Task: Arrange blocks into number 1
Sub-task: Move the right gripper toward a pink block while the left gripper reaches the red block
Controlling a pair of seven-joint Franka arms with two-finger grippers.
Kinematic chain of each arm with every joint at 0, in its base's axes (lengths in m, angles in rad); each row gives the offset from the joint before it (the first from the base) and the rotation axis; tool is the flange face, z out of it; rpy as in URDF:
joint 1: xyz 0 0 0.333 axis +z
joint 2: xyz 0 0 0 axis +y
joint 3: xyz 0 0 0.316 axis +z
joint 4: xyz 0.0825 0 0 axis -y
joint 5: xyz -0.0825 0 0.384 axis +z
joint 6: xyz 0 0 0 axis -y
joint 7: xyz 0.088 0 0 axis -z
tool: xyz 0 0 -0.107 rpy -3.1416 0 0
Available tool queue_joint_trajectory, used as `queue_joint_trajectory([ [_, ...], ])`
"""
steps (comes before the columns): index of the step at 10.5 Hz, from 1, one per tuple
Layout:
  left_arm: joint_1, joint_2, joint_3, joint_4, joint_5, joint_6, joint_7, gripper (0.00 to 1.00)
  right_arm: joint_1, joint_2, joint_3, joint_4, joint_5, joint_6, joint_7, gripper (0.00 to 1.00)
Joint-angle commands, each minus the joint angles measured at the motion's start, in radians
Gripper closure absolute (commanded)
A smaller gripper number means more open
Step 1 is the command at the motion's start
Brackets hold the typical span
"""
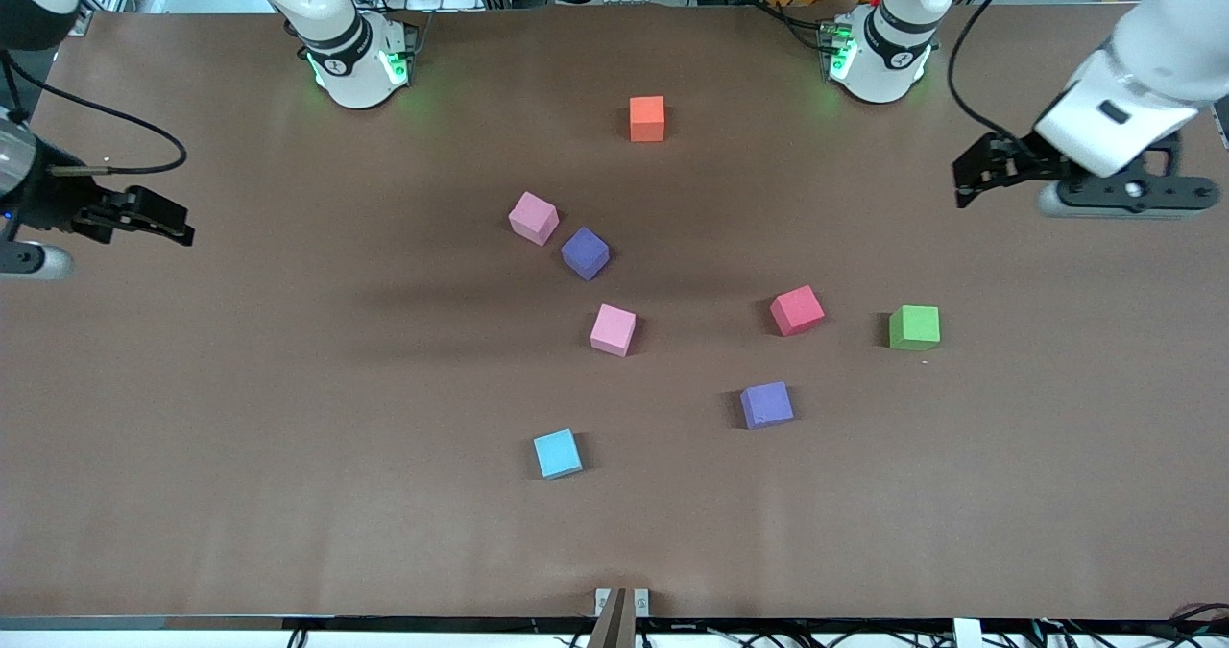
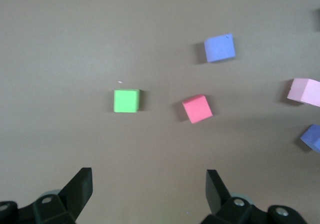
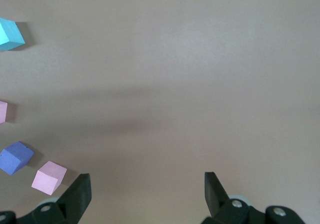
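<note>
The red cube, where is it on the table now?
In the front view the red cube sits on the table toward the left arm's end, beside the green cube. The lighter purple cube lies nearer to the front camera.

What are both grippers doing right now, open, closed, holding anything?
Left gripper: open, empty, up over the table's left-arm end near the green cube.
Right gripper: open, empty, over bare table at the right-arm end.

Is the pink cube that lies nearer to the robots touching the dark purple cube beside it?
Apart. In the front view a thin strip of table shows between the pink cube and the dark purple cube; the right wrist view shows the same gap.
</note>
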Motion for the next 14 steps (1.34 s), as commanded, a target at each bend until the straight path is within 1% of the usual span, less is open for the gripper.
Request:
queue_joint_trajectory([
  [1,-0.067,0.017,-0.006,-0.049,-0.048,0.06,-0.174,0.0,0.037,0.0,0.0,-0.08,0.012,0.095,0.005,0.0],
  [2,-0.086,0.03,-0.019,-0.068,-0.088,0.093,-0.249,0.0,0.062,0.001,0.0,-0.123,0.031,0.15,0.012,0.0],
  [3,-0.115,0.055,-0.026,-0.083,-0.103,0.14,-0.314,0.0,0.079,-0.002,0.0,-0.18,0.059,0.211,0.07,0.0],
  [5,-0.164,0.124,-0.031,-0.082,-0.09,0.214,-0.389,0.0,0.132,-0.014,-0.001,-0.295,0.072,0.337,0.206,0.0],
  [6,-0.163,0.153,-0.029,-0.086,-0.079,0.241,-0.399,0.0,0.143,-0.02,-0.001,-0.341,0.072,0.379,0.274,0.0],
  [7,-0.149,0.184,-0.029,-0.094,-0.035,0.261,-0.388,0.0,0.146,-0.023,-0.001,-0.369,0.075,0.396,0.352,0.0],
  [8,-0.14,0.208,-0.029,-0.117,0.02,0.3,-0.385,0.0,0.16,-0.02,-0.009,-0.381,0.085,0.397,0.424,0.0],
  [10,-0.135,0.231,-0.025,-0.229,0.035,0.457,-0.385,0.0,0.218,-0.009,-0.055,-0.422,0.125,0.402,0.564,0.0],
  [11,-0.135,0.254,-0.022,-0.272,0.033,0.516,-0.387,0.0,0.244,-0.008,-0.056,-0.452,0.136,0.413,0.624,0.0],
  [12,-0.135,0.28,-0.02,-0.292,0.033,0.536,-0.387,0.0,0.294,-0.009,-0.058,-0.488,0.136,0.44,0.65,0.0],
  [14,-0.135,0.314,-0.005,-0.345,0.032,0.59,-0.39,0.0,0.4,-0.022,-0.058,-0.588,0.136,0.55,0.724,0.0],
])
